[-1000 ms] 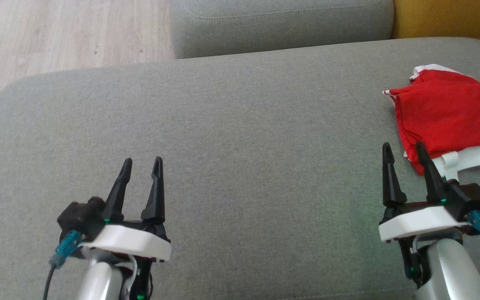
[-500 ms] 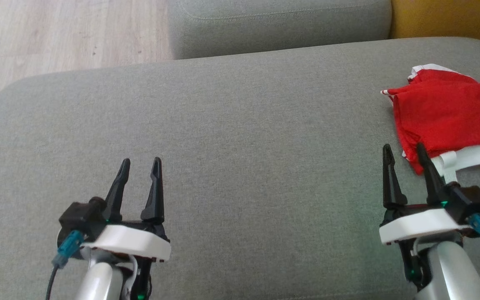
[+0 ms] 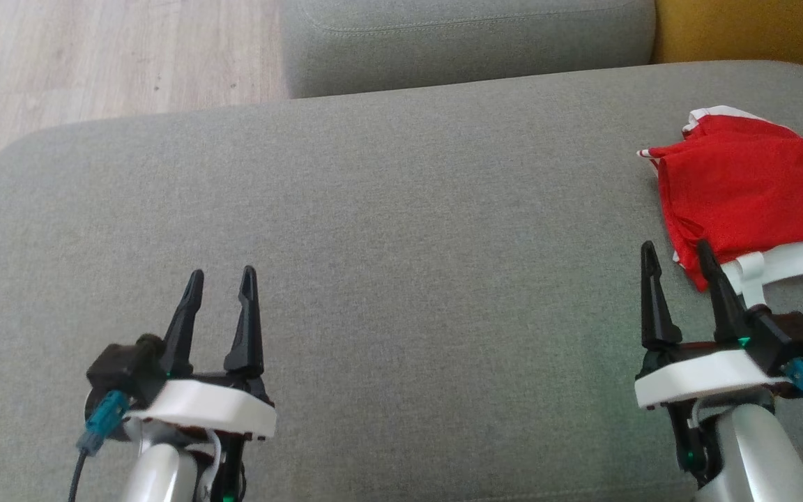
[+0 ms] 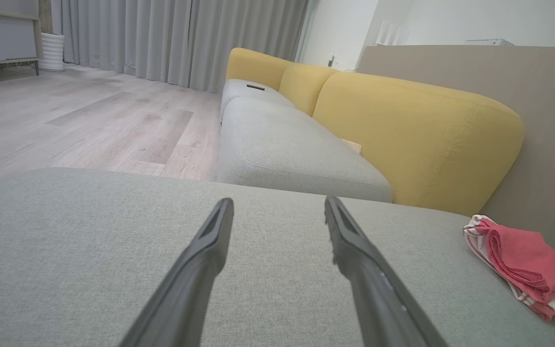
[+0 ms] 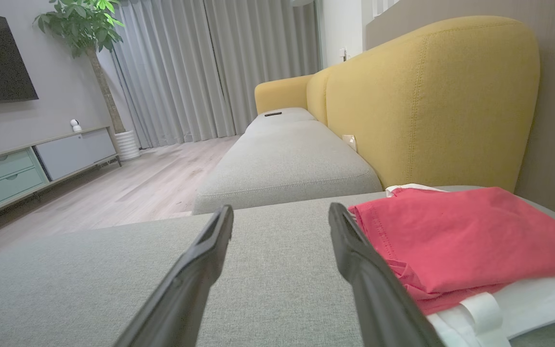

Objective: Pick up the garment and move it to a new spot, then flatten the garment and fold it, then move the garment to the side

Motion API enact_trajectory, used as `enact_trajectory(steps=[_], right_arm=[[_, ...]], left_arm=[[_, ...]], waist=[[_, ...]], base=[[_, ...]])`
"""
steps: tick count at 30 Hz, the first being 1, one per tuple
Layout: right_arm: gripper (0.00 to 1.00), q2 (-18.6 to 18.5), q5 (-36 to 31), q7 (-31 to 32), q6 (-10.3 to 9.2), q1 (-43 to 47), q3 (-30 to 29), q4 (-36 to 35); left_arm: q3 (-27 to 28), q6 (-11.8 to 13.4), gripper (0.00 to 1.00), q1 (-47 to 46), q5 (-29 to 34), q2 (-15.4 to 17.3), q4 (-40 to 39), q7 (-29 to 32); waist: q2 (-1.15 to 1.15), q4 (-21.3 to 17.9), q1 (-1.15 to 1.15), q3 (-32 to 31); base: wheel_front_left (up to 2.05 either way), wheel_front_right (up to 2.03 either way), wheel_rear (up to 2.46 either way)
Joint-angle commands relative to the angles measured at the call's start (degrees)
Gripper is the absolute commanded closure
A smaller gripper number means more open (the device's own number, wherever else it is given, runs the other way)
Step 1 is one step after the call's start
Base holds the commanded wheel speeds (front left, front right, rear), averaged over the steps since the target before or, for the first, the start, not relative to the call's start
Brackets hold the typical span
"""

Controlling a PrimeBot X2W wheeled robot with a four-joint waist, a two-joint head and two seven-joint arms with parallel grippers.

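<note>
The garment [image 3: 746, 188] is red with white trim, folded into a flat stack at the right edge of the grey cushion [image 3: 387, 230]. It also shows at the far right in the left wrist view [image 4: 523, 262] and beside the right finger in the right wrist view [image 5: 460, 236]. My right gripper [image 3: 677, 251] stands open just left of and below the garment's near corner, with nothing between its fingers. My left gripper [image 3: 220, 277] is open and empty over bare cushion at the lower left, far from the garment.
A second grey seat cushion [image 3: 464, 42] lies beyond the one I work over. Yellow backrests [image 5: 427, 91] rise behind the garment on the right. Wooden floor [image 3: 95, 56] lies off the cushion's far left edge. A TV cabinet [image 5: 27, 164] and potted plant [image 5: 89, 29] stand across the room.
My left gripper has drawn back slightly toward me and to the left, still open. The right gripper and the garment have stayed put.
</note>
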Motion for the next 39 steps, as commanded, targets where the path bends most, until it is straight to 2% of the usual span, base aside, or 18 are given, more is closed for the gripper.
enact_trajectory(steps=[1,13,14,18,39], right_arm=[[0.00,0.03,0.18,-0.78,-0.05,-1.23,1.54,-2.21],[0.00,0.03,0.33,-0.79,-0.05,-1.31,1.91,-2.20],[1.00,0.01,0.00,0.00,0.00,0.00,0.49,0.02],[1.00,0.16,0.43,0.24,0.00,0.92,0.56,2.91],[1.00,0.14,13.66,3.53,-0.01,1.00,-0.65,1.91]], left_arm=[[2.03,0.24,0.00,-1.73,0.00,0.36,-2.14,-0.29],[2.69,0.98,0.00,-1.60,0.12,0.36,-2.54,-0.29],[0.46,0.75,1.00,0.18,-0.07,0.00,-0.34,0.00],[0.18,0.67,1.00,1.33,-0.47,-0.11,2.67,0.14],[2.42,-0.69,1.00,0.53,-12.79,0.33,3.22,3.17]], waist=[[0.00,-0.01,0.00,-0.02],[0.00,-0.26,0.00,-0.01],[0.00,-0.27,0.00,-0.01],[0.00,-0.26,0.00,-0.02],[0.00,0.12,0.00,-0.25]], base=[[0.00,0.00,0.00],[0.00,0.00,0.00],[0.00,0.00,0.00],[0.00,0.00,0.00],[0.00,0.00,0.00]])
